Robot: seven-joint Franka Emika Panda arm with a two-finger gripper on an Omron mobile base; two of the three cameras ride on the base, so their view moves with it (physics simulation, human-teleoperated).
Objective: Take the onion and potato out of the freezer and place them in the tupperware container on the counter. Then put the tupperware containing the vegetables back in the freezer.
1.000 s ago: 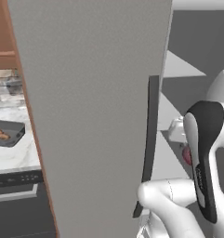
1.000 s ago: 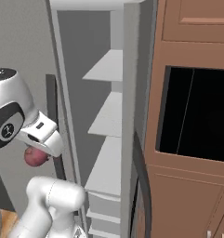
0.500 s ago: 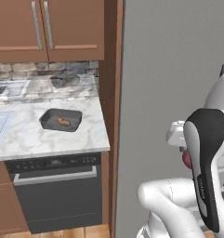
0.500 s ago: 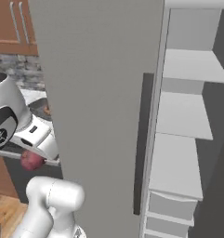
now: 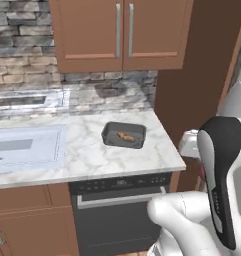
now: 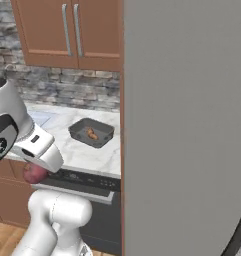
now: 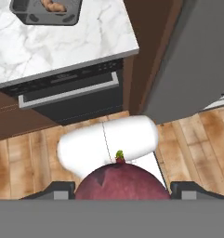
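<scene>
My gripper [image 7: 123, 191] is shut on the onion [image 7: 122, 179], a dark red lump with a small green stub on top. From the right base camera the onion [image 6: 34, 173] hangs under the hand in front of the counter's edge, left of the freezer. The dark tupperware container [image 5: 123, 125] lies on the white marble counter [image 5: 82, 157] near its right end, with the tan potato [image 5: 125, 136] in it. The container [image 6: 80, 131] and the potato [image 6: 92, 134] lie beyond and to the left of the hand. The freezer's flat grey door [image 6: 187, 125] stands close on the right.
A pale sink basin [image 5: 27, 145] is set in the counter's left part. Below the counter is a dark appliance front [image 5: 119, 210], with brown cabinets [image 5: 122, 32] above. A brown side panel [image 5: 192, 85] stands between counter and freezer. Wooden floor [image 7: 29, 158] lies below the hand.
Both base views have swung from the freezer's door and shelves toward the counter, so the base has moved. The onion stays in the gripper's hold.
</scene>
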